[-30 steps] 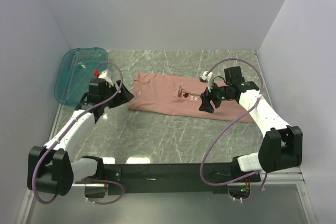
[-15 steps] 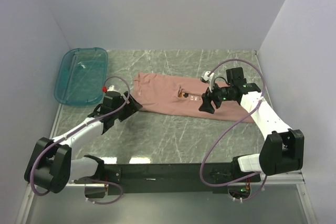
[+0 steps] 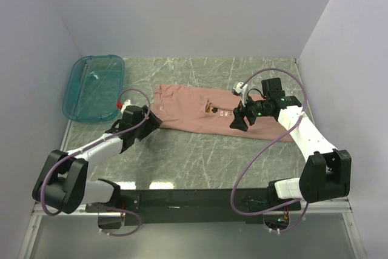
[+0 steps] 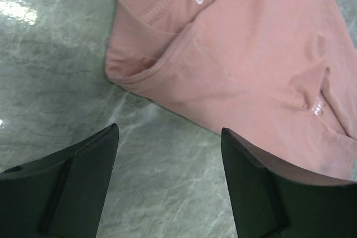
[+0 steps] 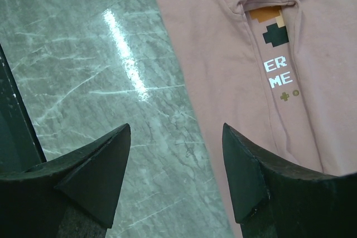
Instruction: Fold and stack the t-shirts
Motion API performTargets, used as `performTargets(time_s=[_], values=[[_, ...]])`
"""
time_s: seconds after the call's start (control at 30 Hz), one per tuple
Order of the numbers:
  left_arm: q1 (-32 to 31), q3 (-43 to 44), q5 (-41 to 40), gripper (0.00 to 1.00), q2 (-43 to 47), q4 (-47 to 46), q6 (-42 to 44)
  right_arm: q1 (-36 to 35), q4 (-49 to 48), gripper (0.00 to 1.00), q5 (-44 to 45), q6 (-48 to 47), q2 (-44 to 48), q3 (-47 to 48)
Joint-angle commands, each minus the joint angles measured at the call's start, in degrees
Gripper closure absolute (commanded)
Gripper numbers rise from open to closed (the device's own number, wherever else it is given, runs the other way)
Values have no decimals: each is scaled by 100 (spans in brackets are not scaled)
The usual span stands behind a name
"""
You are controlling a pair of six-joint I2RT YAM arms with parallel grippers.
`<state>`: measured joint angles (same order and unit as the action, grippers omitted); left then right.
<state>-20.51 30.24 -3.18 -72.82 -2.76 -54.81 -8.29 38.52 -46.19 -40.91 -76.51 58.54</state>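
Left end effector (image 3: pixel 147 124) has swung nearer from the bin (image 3: pixel 91 89) to the left corner of the t-shirt (image 3: pixel 191 110) lying on the table (image 3: pixel 200 150), jaws apart like the right end effector (image 3: pixel 237 119), seemingly readying a fold grasp.

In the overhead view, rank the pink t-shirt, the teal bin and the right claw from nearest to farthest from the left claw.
1. pink t-shirt: its left end lies right beside the left claw.
2. teal bin: at the back left of the table.
3. right claw: across the shirt, over its right half.
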Motion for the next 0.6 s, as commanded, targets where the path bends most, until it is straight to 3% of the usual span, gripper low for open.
performTargets(time_s=[0.0,0.23,0.57], values=[[-67,193,-323,21,-162,-224,-258,47,-73,27,-127,-84,101,34],[-199,702,-886,24,-829,136,-759,47,-64,27,-127,-93,110,34],[-251,1283,-1422,40,-1604,681,-1155,91,-3,27,-179,-128,119,61]])
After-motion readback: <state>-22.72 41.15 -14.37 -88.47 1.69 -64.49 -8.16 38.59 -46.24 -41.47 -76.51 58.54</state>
